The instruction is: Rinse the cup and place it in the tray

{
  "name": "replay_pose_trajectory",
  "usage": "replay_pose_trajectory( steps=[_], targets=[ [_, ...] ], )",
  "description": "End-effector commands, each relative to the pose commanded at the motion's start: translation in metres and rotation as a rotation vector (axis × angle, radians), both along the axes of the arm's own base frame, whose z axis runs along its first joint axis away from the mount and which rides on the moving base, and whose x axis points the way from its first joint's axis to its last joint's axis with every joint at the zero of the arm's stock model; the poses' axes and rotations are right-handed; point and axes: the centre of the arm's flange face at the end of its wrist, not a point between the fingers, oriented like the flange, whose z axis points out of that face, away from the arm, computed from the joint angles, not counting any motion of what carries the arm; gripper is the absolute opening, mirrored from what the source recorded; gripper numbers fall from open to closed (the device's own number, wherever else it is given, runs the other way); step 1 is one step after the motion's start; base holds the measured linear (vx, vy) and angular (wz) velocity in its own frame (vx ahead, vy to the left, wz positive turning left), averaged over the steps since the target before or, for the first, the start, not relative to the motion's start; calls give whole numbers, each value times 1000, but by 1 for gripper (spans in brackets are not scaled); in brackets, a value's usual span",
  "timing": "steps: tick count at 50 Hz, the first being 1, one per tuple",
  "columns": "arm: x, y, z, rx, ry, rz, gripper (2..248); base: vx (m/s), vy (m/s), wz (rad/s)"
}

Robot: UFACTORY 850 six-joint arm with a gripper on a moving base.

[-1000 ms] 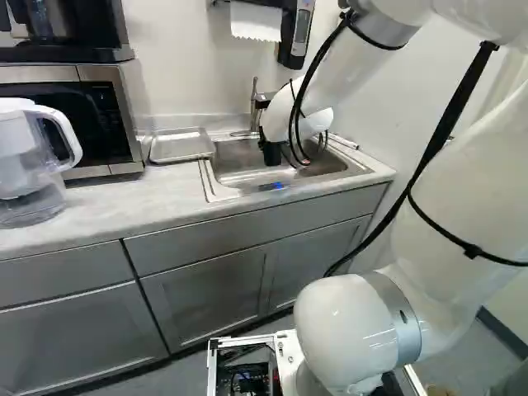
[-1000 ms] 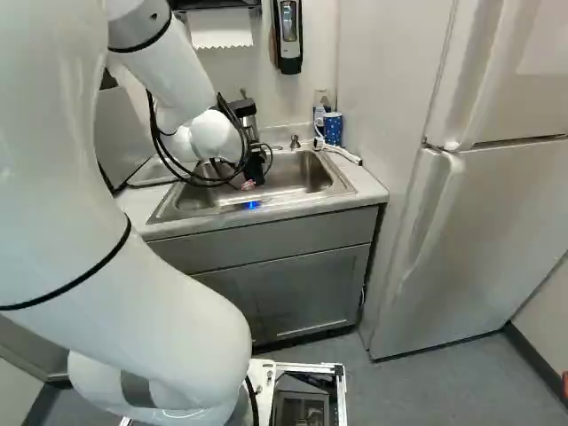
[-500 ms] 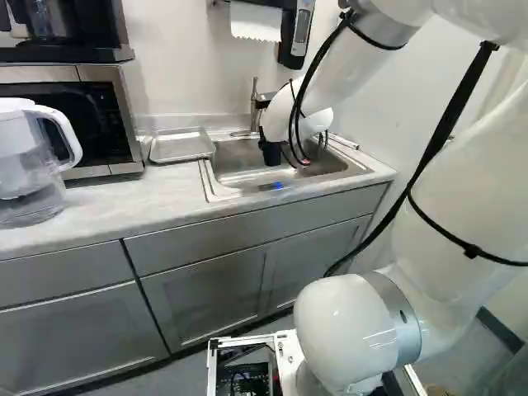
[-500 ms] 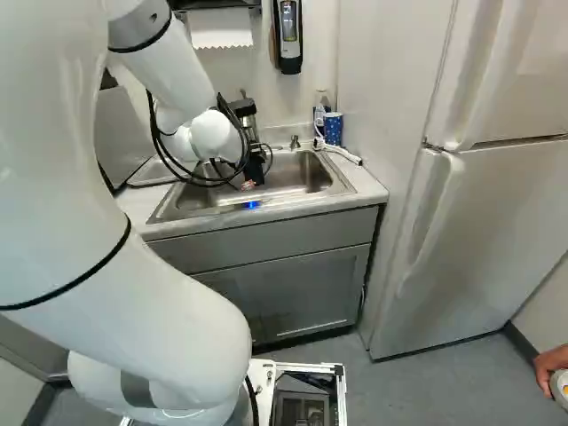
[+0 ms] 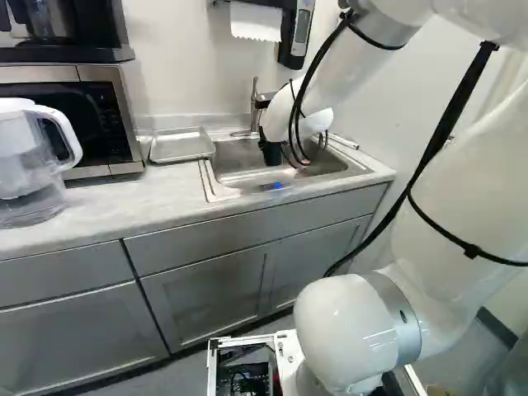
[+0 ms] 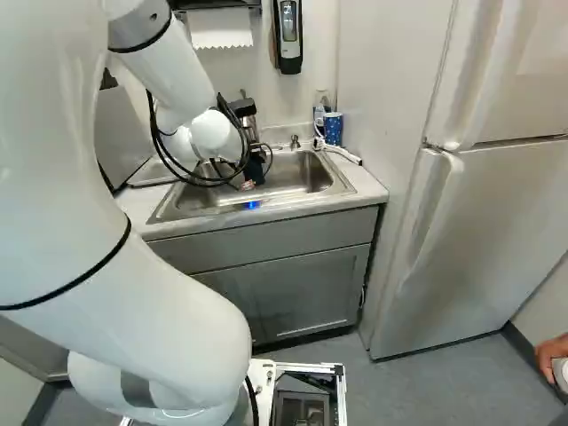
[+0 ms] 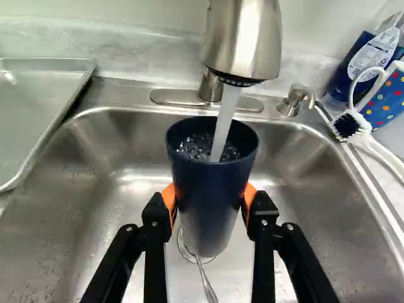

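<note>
In the left base view the gripper (image 5: 271, 153) reaches down over the sink (image 5: 239, 176), mostly hidden behind the wrist and cables. The wrist view shows the gripper (image 7: 209, 205) shut on a dark blue cup (image 7: 205, 189), an orange pad against each side. Upright, the cup stands under the faucet (image 7: 243, 38), and a stream of water (image 7: 225, 120) falls into its mouth, where water bubbles. Beside the sink lies the metal tray (image 7: 38, 113), which also shows on the counter in the left base view, with nothing on it.
A soap bottle (image 7: 379, 57), a dotted blue cup (image 7: 386, 98) and a dish brush (image 7: 350, 126) stand by the sink's far corner. On the sink floor, a spoon-like utensil (image 7: 207, 284) lies near the drain. A pitcher (image 5: 33, 157) and microwave (image 5: 91, 115) stand beyond the tray.
The arm and the base look unmoved. At the right edge of the right base view, a person's hand with a round object has come into view.
</note>
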Motion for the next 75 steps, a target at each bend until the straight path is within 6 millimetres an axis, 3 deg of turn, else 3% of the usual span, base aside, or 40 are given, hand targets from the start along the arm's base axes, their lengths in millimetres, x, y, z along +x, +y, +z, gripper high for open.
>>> replay_pose_trajectory(
  steps=[44, 75],
  targets=[
    [0, 1, 1, 0, -3, 2, 121, 0, 0, 0],
    [-8, 42, 33, 8, -72, 95, 121, 0, 0, 0]
  ],
)
